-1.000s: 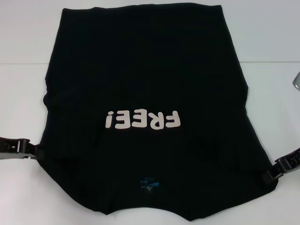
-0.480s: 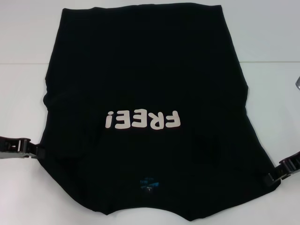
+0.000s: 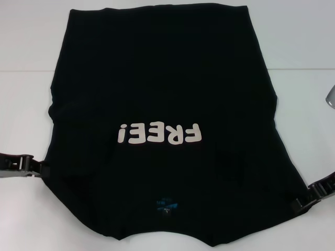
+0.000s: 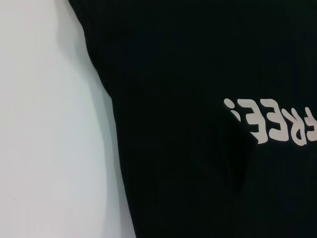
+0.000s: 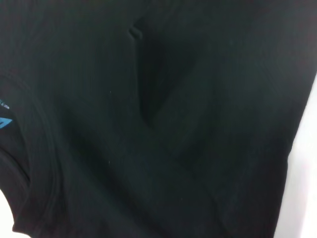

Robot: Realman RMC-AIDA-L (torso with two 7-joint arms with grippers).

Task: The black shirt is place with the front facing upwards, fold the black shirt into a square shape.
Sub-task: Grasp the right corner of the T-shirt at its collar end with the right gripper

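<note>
The shirt (image 3: 162, 104) lies flat on the white table (image 3: 31, 63), front up, spread across most of the head view. Its collar end is nearest the robot, at the bottom edge of that view, and the hem lies at the far end. The white "FREE!" lettering (image 3: 159, 134) sits across the middle, reading upside down from the robot's side. A small blue neck label (image 3: 165, 204) shows just inside the collar. Both sleeves appear already turned in over the body — the sides run as fairly straight edges, flaring a little toward the shoulders.

The left gripper (image 3: 43, 170) is low at the shirt's left edge, by the shoulder, its tip meeting the fabric there. Whether it is wide, narrow or pinching cloth cannot be told. The right gripper (image 3: 301, 203) is at the right edge near the other shoulder, its tip against or just beside the fabric; its claw state cannot be told either.

The left wrist view shows the shirt's (image 4: 198, 99) curved side edge against the table (image 4: 44, 124), with part of the lettering (image 4: 270, 121). The right wrist view is filled with black cloth (image 5: 173, 124) — a soft crease (image 5: 148, 84) runs through it, the ribbed collar (image 5: 37, 163) curves at one side, and a scrap of the label (image 5: 4, 119) shows.
</note>
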